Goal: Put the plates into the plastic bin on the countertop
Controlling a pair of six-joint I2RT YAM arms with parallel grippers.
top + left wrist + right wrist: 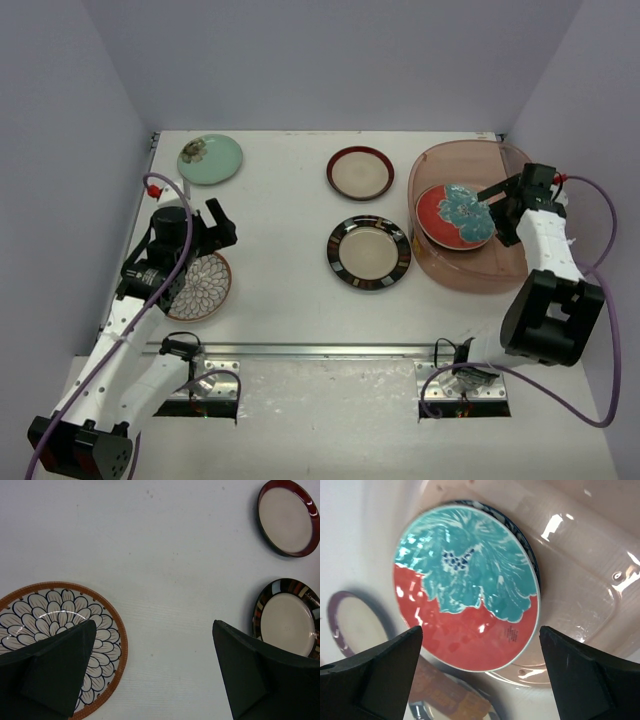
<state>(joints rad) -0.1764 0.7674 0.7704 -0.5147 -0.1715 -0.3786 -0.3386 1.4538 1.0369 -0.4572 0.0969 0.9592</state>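
Four plates lie loose on the bench [290,300]: the mint green plate [210,158] far left, the maroon-rimmed plate [360,172] far centre, the black-rimmed plate [368,252] just nearer, and the petal-patterned plate [212,292] near left. I see my left end effector [154,625] spread wide and empty above that last plate's right edge. My right end effector [479,630], equally wide with nothing held, hangs over the red-teal floral plate [470,595], which rests in the plastic bin [470,278] at right (atop a blue-rimmed plate [532,550]).
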